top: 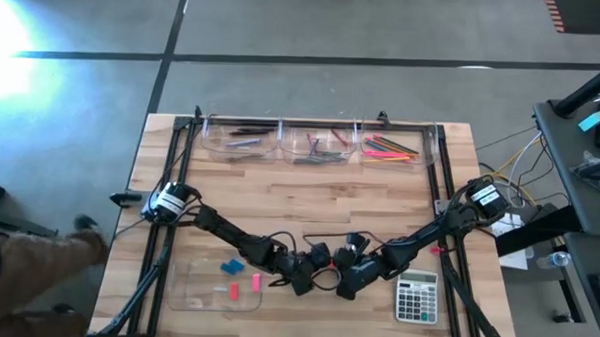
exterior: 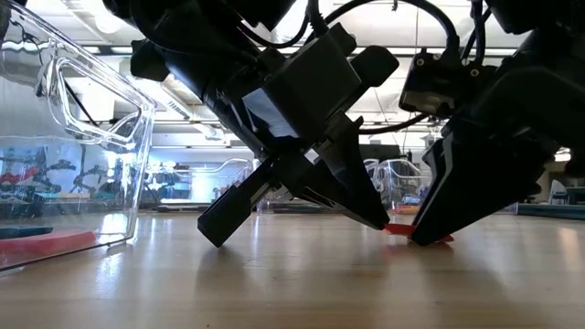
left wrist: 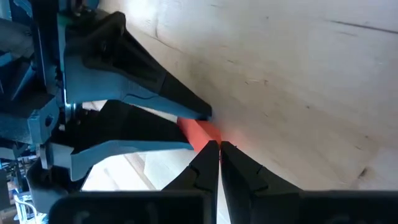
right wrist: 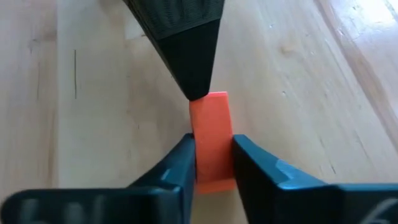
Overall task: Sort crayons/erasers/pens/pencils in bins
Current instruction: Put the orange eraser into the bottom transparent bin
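Between right pincer (right wrist: 211,163) fingers, flat red eraser (right wrist: 210,134)

Both arms reach inward, low, meeting near front centre. Left gripper (right wrist: 198,93) fingers pressed together, tip down. Right gripper (right wrist: 213,165) fingers clamped on red eraser (right wrist: 211,134).

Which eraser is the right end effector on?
The red eraser lying on bare wood between the two end effectors, gripped by the right end effector. The other erasers sit in the tray.
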Robot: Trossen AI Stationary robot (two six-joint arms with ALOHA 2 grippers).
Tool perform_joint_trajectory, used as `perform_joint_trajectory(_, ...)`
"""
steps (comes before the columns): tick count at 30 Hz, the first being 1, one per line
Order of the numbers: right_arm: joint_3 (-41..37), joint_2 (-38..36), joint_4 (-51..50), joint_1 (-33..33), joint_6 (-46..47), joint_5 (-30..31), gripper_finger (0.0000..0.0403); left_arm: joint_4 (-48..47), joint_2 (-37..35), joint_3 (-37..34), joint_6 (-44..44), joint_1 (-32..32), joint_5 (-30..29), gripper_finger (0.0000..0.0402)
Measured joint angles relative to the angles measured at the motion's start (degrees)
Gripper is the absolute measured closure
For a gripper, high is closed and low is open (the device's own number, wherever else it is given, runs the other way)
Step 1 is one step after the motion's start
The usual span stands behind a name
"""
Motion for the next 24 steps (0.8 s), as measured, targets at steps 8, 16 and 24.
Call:
perform_joint_trajectory(8,-0.1,-0.1,-0.1,-0.1,-0.3,-1.3,0.0358,0.0,-0.6,0.0,0.0,0.0,0.0,0.0402)
perform_joint_trajectory(16,-0.2,-0.1,0.1,-0.1,-0.3,-1.5,0.0355,0.0,-1.3,-0.1,0.0,0.1,0.0,0.0351)
perform_joint_trajectory(24,-0.3,-0.7,0.8,-0.1,-0.5,-1.8,0.0352,1.9,-1.2,-0.2,-4.3,1.0,-0.8,0.0239)
